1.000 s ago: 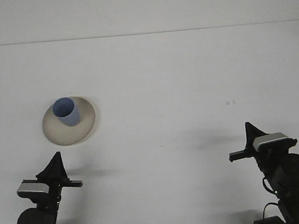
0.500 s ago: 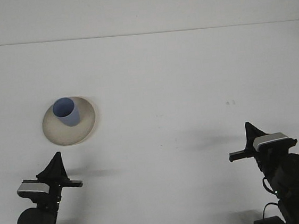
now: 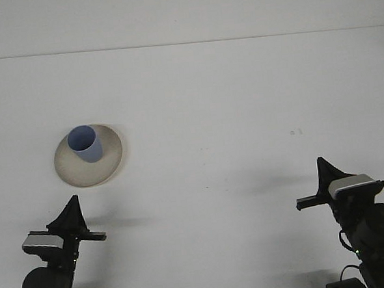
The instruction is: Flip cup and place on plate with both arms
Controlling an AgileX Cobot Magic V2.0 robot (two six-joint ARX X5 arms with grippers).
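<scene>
A blue cup [image 3: 85,143] stands upright, mouth up, on a beige plate [image 3: 105,167] at the left of the white table. My left gripper [image 3: 71,213] sits low at the front left, well short of the plate and apart from it. My right gripper [image 3: 324,171] sits low at the front right, far from the cup. Neither gripper holds anything. Each shows as a dark pointed shape with a silver-grey block from behind.
The white table's far edge [image 3: 181,42] runs across the top of the view. Both arm bases [image 3: 45,283] stand at the bottom corners, the right one [image 3: 373,235] bulkier.
My right gripper has shifted slightly up and to the right. The cup, the plate and the left arm have not moved.
</scene>
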